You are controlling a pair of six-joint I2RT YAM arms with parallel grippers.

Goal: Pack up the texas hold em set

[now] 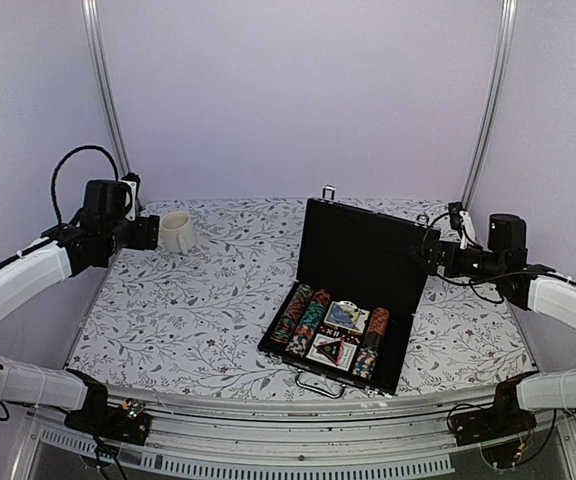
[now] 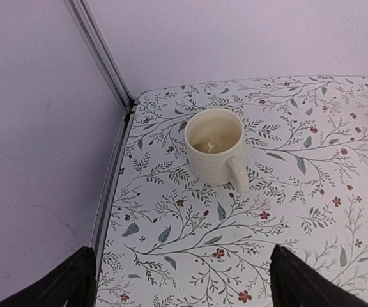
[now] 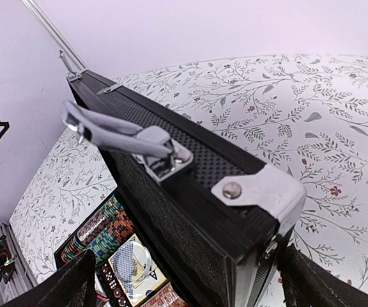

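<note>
Briefcase (image 1: 400,350) lies open right of centre in the overhead view, tray toward the bottom edge, lid (image 1: 363,250) upright behind it. Rows of chips (image 1: 298,312), cards (image 1: 348,317) and a black triangle (image 1: 330,350) show in the tray. Smaller pieces are too tiny to tell. In each wrist view only 2 dark fingers (image 2: 62,284) show, cut off by the bottom edge.

The handle (image 1: 320,385) hangs at the cloth's (image 1: 198,310) near edge, and a wide stretch of cloth separates the case from the mug (image 1: 177,231) at upper left. The case's long axis runs left to right, dipping toward the lower right.

The left gripper (image 1: 153,232) hovers just beside the mug, jaws wide apart, holding nothing. The right gripper (image 1: 430,255) is at the lid's upper right corner, jaws wide apart. The lid's edge with its latch (image 3: 133,137) lies ahead of them, and I cannot tell whether they touch it.
</note>
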